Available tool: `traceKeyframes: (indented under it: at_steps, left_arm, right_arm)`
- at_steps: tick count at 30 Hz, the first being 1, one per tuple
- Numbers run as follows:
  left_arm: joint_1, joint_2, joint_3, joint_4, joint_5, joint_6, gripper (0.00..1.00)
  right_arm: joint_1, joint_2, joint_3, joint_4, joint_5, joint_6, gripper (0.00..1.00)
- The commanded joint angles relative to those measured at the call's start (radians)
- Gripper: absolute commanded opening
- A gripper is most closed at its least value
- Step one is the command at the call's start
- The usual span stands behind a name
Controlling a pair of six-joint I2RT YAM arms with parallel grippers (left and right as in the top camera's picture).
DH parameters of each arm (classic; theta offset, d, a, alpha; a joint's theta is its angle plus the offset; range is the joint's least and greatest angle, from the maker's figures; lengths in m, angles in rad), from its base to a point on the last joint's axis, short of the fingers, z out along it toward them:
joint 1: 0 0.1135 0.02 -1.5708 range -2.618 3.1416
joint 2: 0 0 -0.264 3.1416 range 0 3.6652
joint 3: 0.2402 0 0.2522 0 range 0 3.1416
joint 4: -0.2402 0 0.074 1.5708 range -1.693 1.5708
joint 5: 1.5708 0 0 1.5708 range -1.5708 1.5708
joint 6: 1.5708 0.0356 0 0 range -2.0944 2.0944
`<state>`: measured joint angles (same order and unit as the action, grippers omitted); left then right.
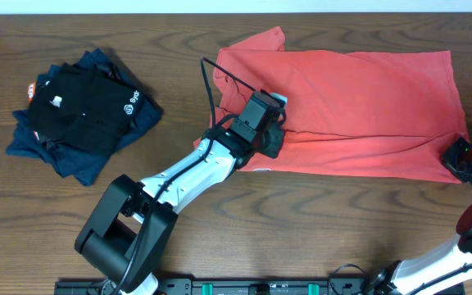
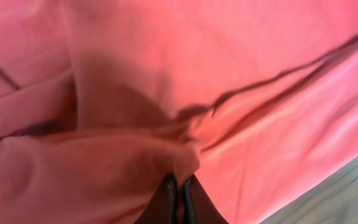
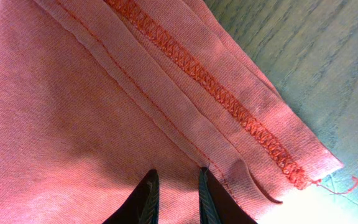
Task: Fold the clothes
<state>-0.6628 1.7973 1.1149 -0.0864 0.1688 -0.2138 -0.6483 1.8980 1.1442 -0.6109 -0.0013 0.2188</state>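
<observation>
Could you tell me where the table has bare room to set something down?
The widest bare table lies in front of the red T-shirt, right of the left arm. A narrower strip separates the shirt from the dark clothes pile. Crowded: left gripper and right gripper, on the shirt.

So a coral-red short-sleeved cotton T-shirt (image 1: 359, 106) is lying spread sideways across the dark wooden table (image 1: 301, 221), with its near long edge looking doubled over into a band. The left gripper (image 1: 272, 141) is pinching that band near the shirt's left end, while the right gripper (image 1: 464, 164) is sitting right at the near right corner. Off to the left, a black shirt with small white logos (image 1: 72, 111) is resting on top of some folded navy-blue garments (image 1: 72, 160), well apart from the red one.
</observation>
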Motion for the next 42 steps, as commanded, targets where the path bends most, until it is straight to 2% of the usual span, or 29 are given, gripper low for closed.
traceKeyframes:
  at_steps: [1, 6, 7, 9, 10, 11, 19, 25, 32, 42]
  left_arm:
    - [0.0, -0.019, 0.016, 0.039, 0.03, -0.051, 0.06]
    - [0.0, -0.019, 0.016, 0.051, 0.03, -0.1, 0.07]
    - [0.0, -0.019, 0.016, 0.05, 0.031, -0.099, 0.12]
    - [0.0, -0.019, 0.015, 0.04, 0.029, -0.093, 0.57]
    - [0.003, -0.019, 0.015, 0.027, 0.029, -0.08, 0.74]
    - [0.007, -0.021, 0.015, 0.013, 0.029, -0.067, 0.81]
    - [0.164, -0.143, 0.015, -0.219, 0.022, -0.046, 0.82]
    - [0.32, -0.172, 0.012, -0.449, 0.023, -0.097, 0.82]
    - [0.37, -0.126, -0.05, -0.494, 0.083, -0.103, 0.82]
    - [0.37, -0.016, -0.078, -0.486, 0.112, -0.148, 0.82]
  right_arm:
    - [0.008, 0.002, -0.007, 0.006, -0.007, -0.007, 0.2]
    - [0.008, 0.002, -0.007, 0.006, -0.007, -0.007, 0.2]
    - [0.008, 0.002, -0.007, 0.006, -0.007, -0.006, 0.2]
    - [0.008, 0.002, -0.007, 0.005, -0.007, -0.007, 0.2]
    - [0.008, 0.002, -0.007, 0.005, -0.007, -0.007, 0.21]
    - [0.008, 0.002, -0.007, 0.005, -0.007, -0.007, 0.21]
    - [0.005, 0.002, 0.01, -0.004, -0.008, -0.008, 0.24]
    - [0.005, -0.03, 0.135, -0.112, -0.008, -0.026, 0.29]
    - [0.005, -0.05, 0.212, -0.185, -0.006, -0.042, 0.4]
    - [0.005, -0.05, 0.209, -0.221, -0.007, -0.042, 0.4]
